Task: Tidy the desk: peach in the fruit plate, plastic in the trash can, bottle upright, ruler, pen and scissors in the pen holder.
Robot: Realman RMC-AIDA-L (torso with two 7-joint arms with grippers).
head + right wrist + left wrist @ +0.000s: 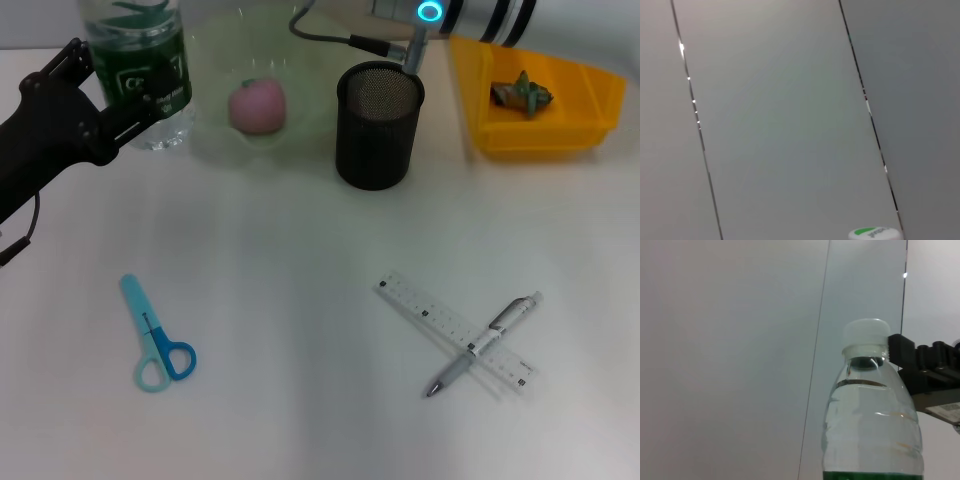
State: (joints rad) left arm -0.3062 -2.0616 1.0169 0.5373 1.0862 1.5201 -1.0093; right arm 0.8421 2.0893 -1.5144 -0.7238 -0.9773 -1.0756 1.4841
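While loose items remain low in frame: scissors [160, 340] lower left, light, stiff, take at the closed blades; pen [482, 344] crossing ruler [456, 334] lower right, thin, slippery. Upper left: bottle [138, 70] upright, water-heavy, smooth; left hand [105, 105] around it, whether gripping cannot be told.

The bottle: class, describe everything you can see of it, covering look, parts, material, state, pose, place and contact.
The bottle is clear ribbed plastic with a green label and a pale translucent screw cap, which is on. It is upright at the far left of the desk, just left of the fruit plate that holds the peach. The water level shows in the neck, so it looks nearly full. The black left claw is at its side around the label, and one finger shows beside the shoulder in the left wrist view; whether it is gripping cannot be told.
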